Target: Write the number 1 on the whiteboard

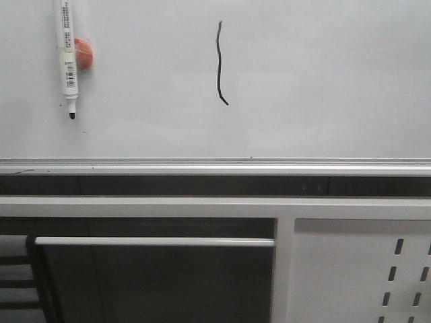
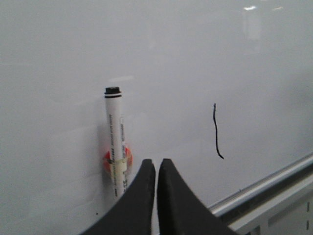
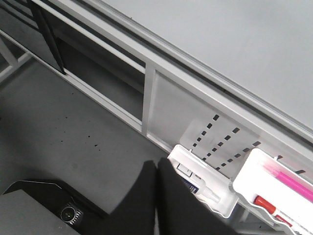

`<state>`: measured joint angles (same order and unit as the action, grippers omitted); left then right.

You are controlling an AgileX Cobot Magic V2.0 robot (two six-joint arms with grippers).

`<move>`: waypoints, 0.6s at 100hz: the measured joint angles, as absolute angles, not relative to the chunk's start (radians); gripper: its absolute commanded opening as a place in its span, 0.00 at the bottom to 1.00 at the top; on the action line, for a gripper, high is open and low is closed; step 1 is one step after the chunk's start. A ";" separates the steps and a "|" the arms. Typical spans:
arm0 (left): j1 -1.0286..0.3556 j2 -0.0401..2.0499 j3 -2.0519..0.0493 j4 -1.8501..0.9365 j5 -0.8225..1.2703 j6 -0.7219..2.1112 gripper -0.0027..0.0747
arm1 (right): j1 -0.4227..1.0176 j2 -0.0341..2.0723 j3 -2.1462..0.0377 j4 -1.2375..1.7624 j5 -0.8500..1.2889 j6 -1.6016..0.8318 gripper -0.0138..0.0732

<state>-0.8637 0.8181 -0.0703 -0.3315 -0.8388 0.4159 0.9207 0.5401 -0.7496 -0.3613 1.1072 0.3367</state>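
Though thin and a little wavy, reads plainly enough: black vertical marker stroke of the number 1 (image 1: 219,64), hooked at its near end, sitting around the middle of the large glossy white whiteboard (image 1: 323,81), well clear of the silver aluminium strip along the near edge. Looks like the writing itself is done.

Over to the left: white-barrelled marker pen with a black tip (image 1: 68,57), lying against a small orange-red round holder (image 1: 85,54), tip pointing toward the near edge, cap off. Well apart from the stroke.

Left gripper (image 2: 156,171): black fingers pressed together, nothing between them, held back well away from the pen. Right gripper (image 3: 156,174): pinched closed as well, empty, off to the right above white plastic trays (image 3: 205,188) of spare pens.

On handling: judging by the gloss, a stiff, slippery board, and fresh ink likely to smear at any brush of a finger, so best kept clear of the stroke. No call to grip the board at all. For the pen, probably light, smooth and prone to rolling; best taken across the middle of the barrel, above the holder, away from the inky tip.
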 measured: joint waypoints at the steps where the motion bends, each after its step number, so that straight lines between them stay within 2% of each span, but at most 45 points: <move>1: -0.864 0.818 -0.070 -0.329 -0.833 0.416 0.01 | 0.921 0.540 -0.750 -0.361 1.107 0.337 0.10; 31: -0.840 0.781 -0.070 -0.237 -0.755 0.417 0.01 | 0.921 0.540 -0.750 -0.361 1.107 0.337 0.10; 60: -0.521 0.573 -0.070 0.033 -0.616 0.418 0.01 | 0.921 0.540 -0.750 -0.361 1.107 0.337 0.10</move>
<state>-0.5213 0.5727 -0.0697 0.0327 -0.6160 0.4180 0.9207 0.5401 -0.7496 -0.3613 1.1072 0.3367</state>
